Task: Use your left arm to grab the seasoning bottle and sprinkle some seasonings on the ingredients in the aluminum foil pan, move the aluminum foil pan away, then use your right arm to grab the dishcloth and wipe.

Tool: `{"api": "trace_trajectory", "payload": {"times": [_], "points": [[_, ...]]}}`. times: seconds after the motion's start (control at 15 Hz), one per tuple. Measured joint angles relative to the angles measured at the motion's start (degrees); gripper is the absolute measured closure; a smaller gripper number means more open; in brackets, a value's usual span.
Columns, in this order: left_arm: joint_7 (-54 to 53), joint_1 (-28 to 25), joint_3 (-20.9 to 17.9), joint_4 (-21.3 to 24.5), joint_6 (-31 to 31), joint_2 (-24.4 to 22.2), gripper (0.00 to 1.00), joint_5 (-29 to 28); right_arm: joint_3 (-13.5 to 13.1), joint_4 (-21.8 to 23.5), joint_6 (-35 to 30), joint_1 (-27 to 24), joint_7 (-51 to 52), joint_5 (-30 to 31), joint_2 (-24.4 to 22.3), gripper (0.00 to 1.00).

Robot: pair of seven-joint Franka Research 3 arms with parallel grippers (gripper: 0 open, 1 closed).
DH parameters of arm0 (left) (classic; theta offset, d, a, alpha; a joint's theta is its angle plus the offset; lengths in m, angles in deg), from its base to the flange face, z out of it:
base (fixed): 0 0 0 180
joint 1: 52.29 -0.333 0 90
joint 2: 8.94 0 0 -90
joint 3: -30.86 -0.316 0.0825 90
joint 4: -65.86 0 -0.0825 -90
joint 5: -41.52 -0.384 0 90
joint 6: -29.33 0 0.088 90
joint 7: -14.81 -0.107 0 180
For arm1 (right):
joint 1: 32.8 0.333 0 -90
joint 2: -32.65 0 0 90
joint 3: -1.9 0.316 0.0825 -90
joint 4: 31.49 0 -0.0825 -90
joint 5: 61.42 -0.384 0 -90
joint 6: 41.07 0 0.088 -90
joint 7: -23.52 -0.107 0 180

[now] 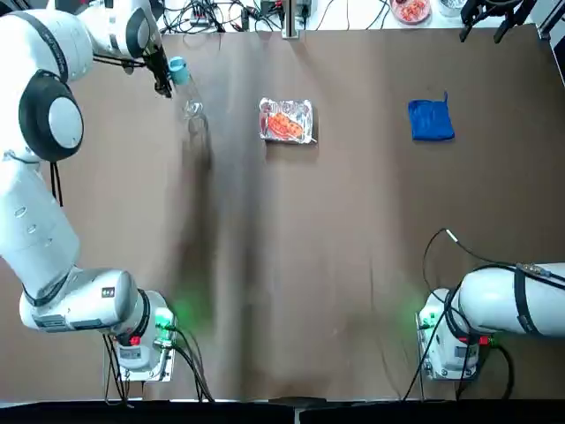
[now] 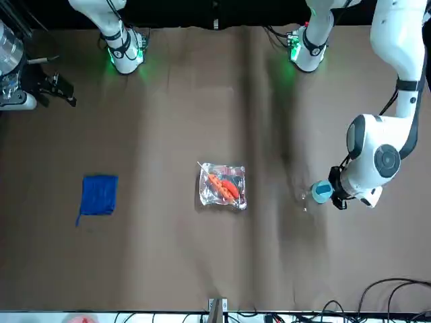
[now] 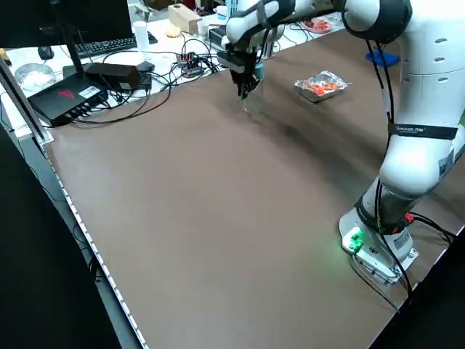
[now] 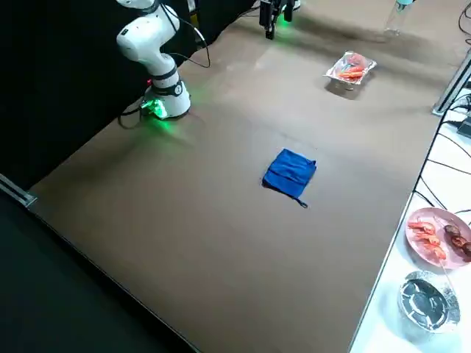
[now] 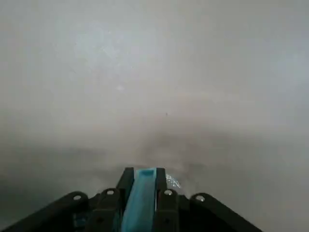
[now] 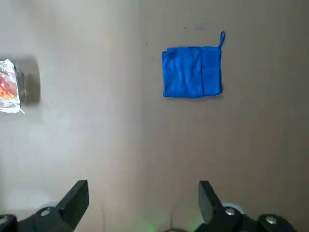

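Foil pan (image 1: 287,121) with its orange-red ingredients (image 1: 284,127) lies to the right of the left gripper (image 5: 143,176), across bare table, so the coming sprinkle probably turns on a rightward carry. That gripper pinches the seasoning bottle (image 1: 188,93) by its blue cap; the bottle's long axis runs down from the fingers toward the table. Of the two, the left arm is nearer the pan. The right gripper (image 6: 144,193), fingers spread, waits high at the robot's right, the dishcloth (image 6: 192,72) beyond it.
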Motion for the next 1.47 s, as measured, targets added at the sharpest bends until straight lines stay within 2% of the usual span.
{"api": "trace_trajectory", "payload": {"times": [0.2, 0.4, 0.67, 0.87, 1.0, 1.27, 1.33, 1.47], "points": [[1.1, 2.5, 0.1, -0.8, 5.0, -3.4, 0.77, 0.0, 0.0, 0.0, 0.0, 0.0, 0.0, -0.1, 0.0, 0.00], [6.8, 7.3, 0.0, -4.4, 12.6, -5.2, 0.77, -3.0, 0.0, 0.0, 0.0, 0.0, 0.0, -0.2, 0.3, 0.00], [16.1, 13.6, -0.1, -11.2, 23.2, -4.5, 0.77, -8.7, -0.1, 0.0, 0.6, 0.0, 0.0, -0.2, 0.6, 0.00], [24.4, 18.8, -0.4, -15.7, 28.0, -2.2, 0.77, -12.7, -0.2, 0.0, 0.6, 0.0, 0.0, -0.2, 1.1, 0.00], [29.8, 26.4, -4.9, -18.6, 31.1, 0.1, 0.77, -14.6, -0.2, 0.0, 0.8, 0.0, 0.0, -0.2, 1.5, 0.00], [30.9, 43.3, -20.8, -20.5, 31.6, 3.4, 0.77, -14.7, -0.3, 0.0, 0.8, 0.0, -0.1, -0.7, 1.5, 0.00], [31.0, 46.2, -23.2, -21.4, 31.6, 4.5, 0.77, -14.7, -0.3, 0.0, 0.8, 0.0, -0.1, -0.8, 1.5, 0.00], [31.4, 49.5, -25.3, -23.7, 31.6, 6.7, 0.77, -14.7, -0.4, 0.0, 0.8, 0.0, -0.1, -0.9, 1.5, 0.00]]}}
